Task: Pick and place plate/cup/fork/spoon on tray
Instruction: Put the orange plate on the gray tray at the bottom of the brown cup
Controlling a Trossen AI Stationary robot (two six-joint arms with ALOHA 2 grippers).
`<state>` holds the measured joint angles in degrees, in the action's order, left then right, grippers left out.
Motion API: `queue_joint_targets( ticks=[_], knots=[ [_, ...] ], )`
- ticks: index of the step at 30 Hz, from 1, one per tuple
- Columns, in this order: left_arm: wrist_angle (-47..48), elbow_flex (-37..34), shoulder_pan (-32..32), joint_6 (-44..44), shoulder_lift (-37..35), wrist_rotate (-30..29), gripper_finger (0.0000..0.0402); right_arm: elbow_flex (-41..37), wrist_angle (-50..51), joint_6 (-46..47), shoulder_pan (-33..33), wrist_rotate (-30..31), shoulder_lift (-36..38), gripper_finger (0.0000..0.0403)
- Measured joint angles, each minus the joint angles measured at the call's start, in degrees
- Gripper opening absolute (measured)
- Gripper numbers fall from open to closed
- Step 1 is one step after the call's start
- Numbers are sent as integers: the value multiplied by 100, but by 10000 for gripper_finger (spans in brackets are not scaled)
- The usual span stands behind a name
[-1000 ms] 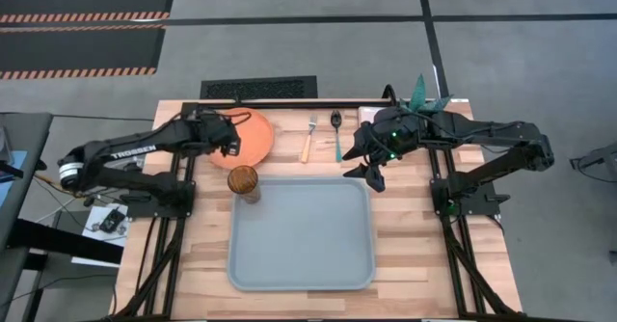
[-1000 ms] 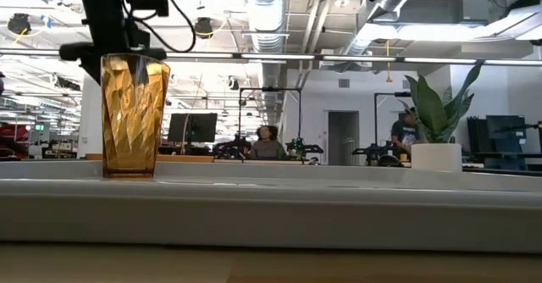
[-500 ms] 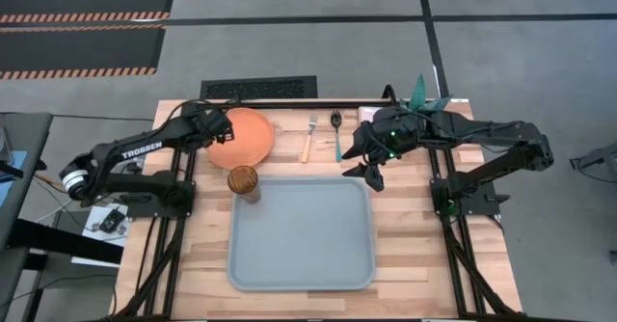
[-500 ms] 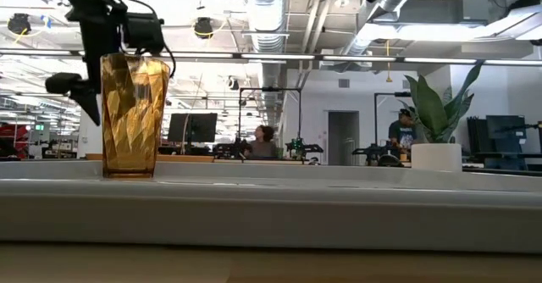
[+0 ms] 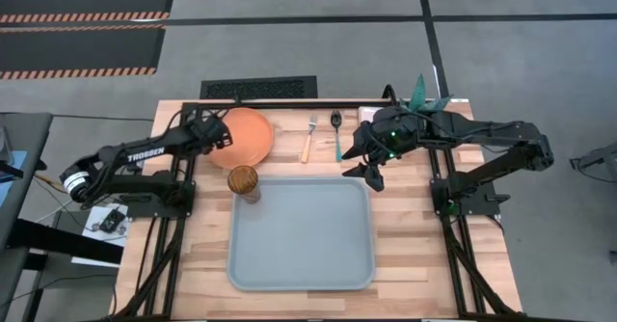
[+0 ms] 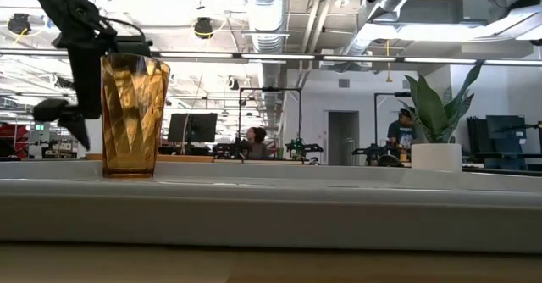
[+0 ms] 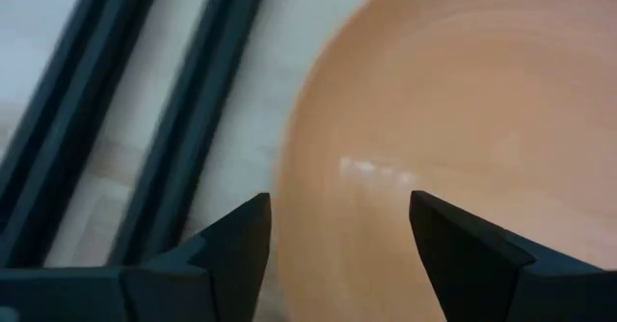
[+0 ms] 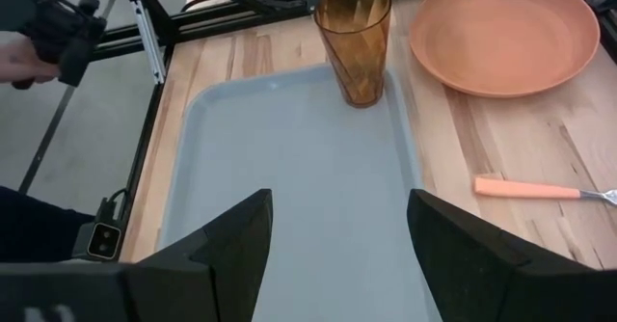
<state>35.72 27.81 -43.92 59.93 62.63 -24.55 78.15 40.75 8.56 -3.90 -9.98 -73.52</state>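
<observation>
Altogether one plate (image 5: pixel 243 137), fork (image 5: pixel 308 139) and spoon (image 5: pixel 336 134) lie beyond one tray holding one cup. Left claw (image 5: pixel 199 132), spread empty, has retreated to the plate's edge; right claw (image 5: pixel 370 174) hovers spread, empty.

Wooden table (image 5: pixel 405 245) — bears tray (image 5: pixel 300 233), plate (image 5: pixel 243 137), fork (image 5: pixel 308 140), spoon (image 5: pixel 337 134).

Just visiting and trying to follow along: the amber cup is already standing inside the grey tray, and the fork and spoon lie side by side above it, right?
Yes. The cup stands in the tray, just inside its upper left corner, as the high view shows. The fork and spoon do lie side by side beyond the tray.
</observation>
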Motion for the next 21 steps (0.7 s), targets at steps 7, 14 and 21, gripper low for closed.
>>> queue_joint_targets(
  ticks=[7,14,21],
  knots=[
    [-114,-148,55,-74,0,46,233,0,0,0,0,0,0,265],
    [-385,-291,52,-65,208,154,223,0,0,2,0,0,0,265],
    [-1179,-659,63,208,542,377,181,0,2,2,0,0,0,265]
  ],
)
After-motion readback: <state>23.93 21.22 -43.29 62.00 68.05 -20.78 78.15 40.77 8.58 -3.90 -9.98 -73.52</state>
